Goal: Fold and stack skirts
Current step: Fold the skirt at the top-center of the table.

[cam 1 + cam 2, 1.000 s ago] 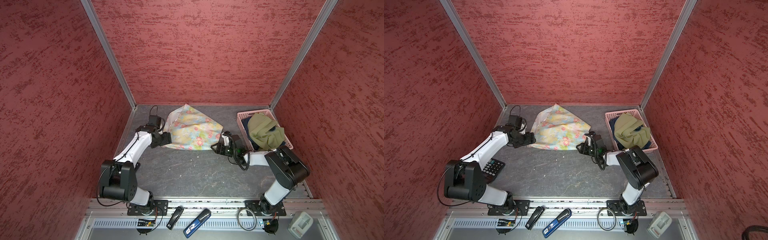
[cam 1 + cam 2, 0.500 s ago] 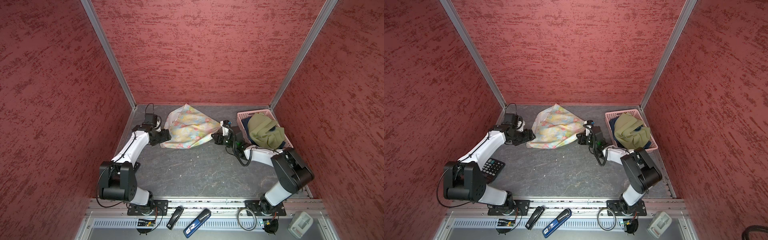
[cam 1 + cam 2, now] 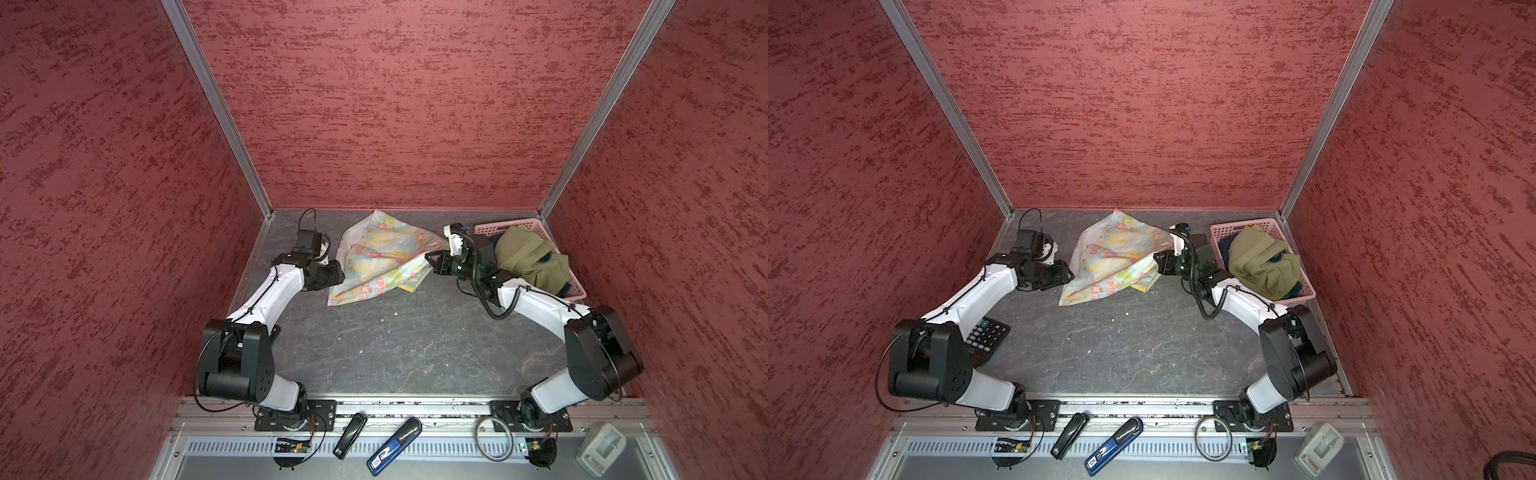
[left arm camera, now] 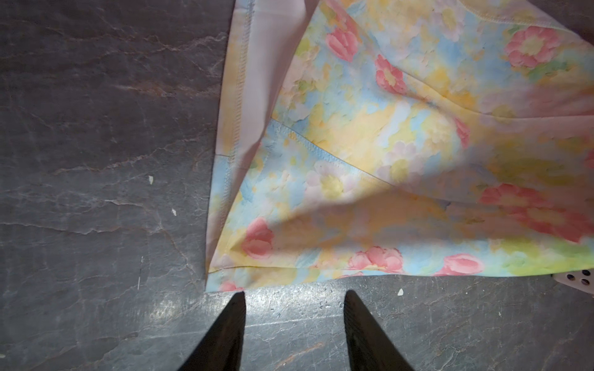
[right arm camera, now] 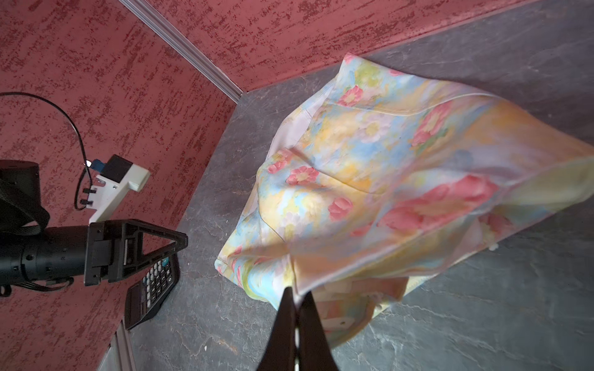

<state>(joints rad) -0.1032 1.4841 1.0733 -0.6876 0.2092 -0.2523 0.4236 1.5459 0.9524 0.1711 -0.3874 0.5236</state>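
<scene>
One floral skirt (image 3: 386, 259) | right end effector (image 5: 298, 294) grasps it; left end effector (image 4: 294, 294) parted, beside

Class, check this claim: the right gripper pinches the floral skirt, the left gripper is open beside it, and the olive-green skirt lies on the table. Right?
No: the olive-green skirt lies in the pink basket, as both top views show. The right gripper does pinch the floral skirt; the left gripper is open beside it.
</scene>
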